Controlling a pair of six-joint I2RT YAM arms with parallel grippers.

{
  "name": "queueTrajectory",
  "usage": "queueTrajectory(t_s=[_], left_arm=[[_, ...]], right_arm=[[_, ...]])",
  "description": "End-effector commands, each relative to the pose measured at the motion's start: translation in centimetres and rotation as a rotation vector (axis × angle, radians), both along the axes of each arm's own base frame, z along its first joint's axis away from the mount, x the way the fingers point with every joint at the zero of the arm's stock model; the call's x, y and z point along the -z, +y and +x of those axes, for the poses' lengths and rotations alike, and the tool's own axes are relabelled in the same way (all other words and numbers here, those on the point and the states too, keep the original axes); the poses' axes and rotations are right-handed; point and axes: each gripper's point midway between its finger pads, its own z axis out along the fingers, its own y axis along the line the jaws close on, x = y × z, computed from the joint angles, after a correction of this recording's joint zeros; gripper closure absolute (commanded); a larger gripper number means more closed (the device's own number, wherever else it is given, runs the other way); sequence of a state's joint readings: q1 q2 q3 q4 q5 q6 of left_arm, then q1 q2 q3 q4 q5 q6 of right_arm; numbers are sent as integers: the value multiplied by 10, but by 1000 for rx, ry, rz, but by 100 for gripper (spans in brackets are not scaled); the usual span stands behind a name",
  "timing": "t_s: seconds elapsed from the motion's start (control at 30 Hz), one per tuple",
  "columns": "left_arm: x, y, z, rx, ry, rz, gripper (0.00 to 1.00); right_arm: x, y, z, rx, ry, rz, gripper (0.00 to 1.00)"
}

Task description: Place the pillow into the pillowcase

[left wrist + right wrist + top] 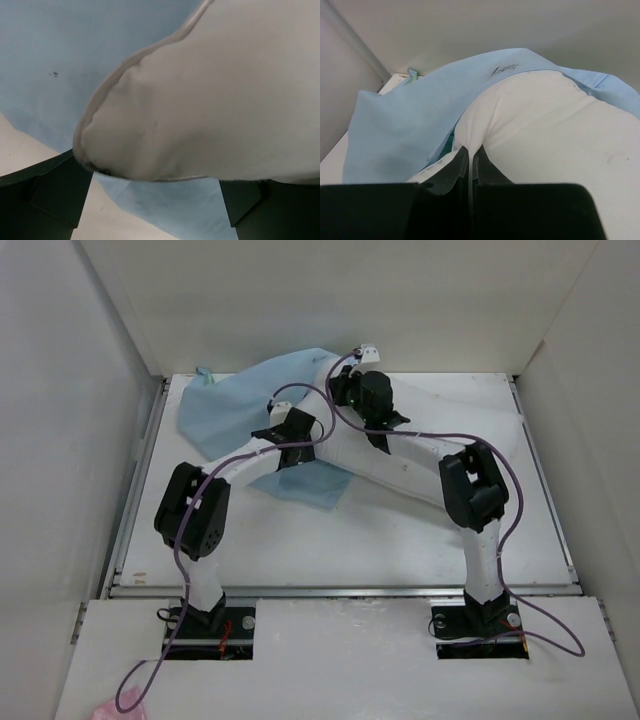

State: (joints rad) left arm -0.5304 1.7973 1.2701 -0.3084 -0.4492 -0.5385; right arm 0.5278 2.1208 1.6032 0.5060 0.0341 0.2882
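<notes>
**A:** Where's the pillow?

**B:** The pillow (440, 410) lies slantwise across the middle of the bench (400, 550), its long side running from centre-left out to the right. Both arms reach over it.

**A:** And the pillowcase?

**B:** The pillowcase (235, 405) is at the far left of the bench, rumpled. Its near edge runs under the pillow's left end, and a blue flap shows below the pillow near the middle. The far part is lifted and draped over the pillow's upper end. A greenish bit pokes out at the far left corner.

**A:** Is the pillow inside?

**B:** Only partly covered. On the right wrist view the blue cloth arches over the top of the pillow, and most of the white is bare.

**A:** Left tool?

**B:** The left tool (157, 172) is released, with its jaws spread wide. A rounded corner of the pillow sits between them, blue cloth behind and below it. It isn't pinching anything.

**A:** Right tool?

**B:** The right tool (470, 157) is clenched, jaws pressed together with the tips right at the seam where the pillowcase edge meets the pillow. There's a thin pale sliver between the jaws. I can't tell if that's cloth or which piece, so I won't call it a grasp.

**A:** Do the tools touch each other?

**B:** No. The right one is farther back and the left one nearer, over the pillow's left end.
</notes>
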Motion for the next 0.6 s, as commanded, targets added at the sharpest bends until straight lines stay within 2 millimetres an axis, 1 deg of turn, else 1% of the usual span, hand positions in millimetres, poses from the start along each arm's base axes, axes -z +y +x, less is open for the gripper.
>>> queueTrajectory(t_s=[0.0,0.03,0.07,0.1,0.13,0.17,0.2,0.23,0.27,0.3,0.33,0.37,0.4,0.43,0.5,0.53,0.57], left_arm=[[-7,1,26,-51,-69,34,3],[-4,6,25,-65,-58,68,5],[-3,19,28,-141,-69,98,12],[0,27,28,-174,-60,112,18],[6,40,29,-208,-43,129,23],[5,46,30,-225,-47,137,27],[8,52,31,-248,-58,137,33],[7,60,37,-270,-69,129,37],[5,62,42,-281,-89,116,41],[8,58,43,-269,-89,92,47],[7,60,47,-260,-92,90,62],[2,58,52,-253,-109,86,79],[2,58,52,-252,-110,86,98],[-3,59,55,-267,-128,83,100],[-14,58,57,-258,-151,78,100],[-20,54,59,-247,-163,50,100],[-24,52,58,-225,-167,44,100]], right_arm=[[-70,-6,-11,-19,-128,55,100],[-73,-6,-13,-28,-126,53,100],[-67,-11,-11,-20,-117,47,100],[-75,-12,-13,-19,-127,53,100],[-69,-16,-12,-23,-117,46,100],[-76,-17,-14,-22,-128,52,100],[-76,-16,-15,-32,-129,52,100],[-71,-15,-16,-41,-119,46,100],[-74,-15,-18,-41,-119,46,100],[-69,-16,-18,-41,-111,42,100],[-75,-16,-20,-41,-119,46,100],[-75,-16,-20,-41,-119,46,100],[-72,-17,-20,-41,-110,41,100],[-71,-25,-18,-20,-102,37,100],[-71,-26,-20,-20,-100,36,100],[-71,-26,-20,-20,-100,36,100],[-66,-28,-23,-19,-96,19,100]])
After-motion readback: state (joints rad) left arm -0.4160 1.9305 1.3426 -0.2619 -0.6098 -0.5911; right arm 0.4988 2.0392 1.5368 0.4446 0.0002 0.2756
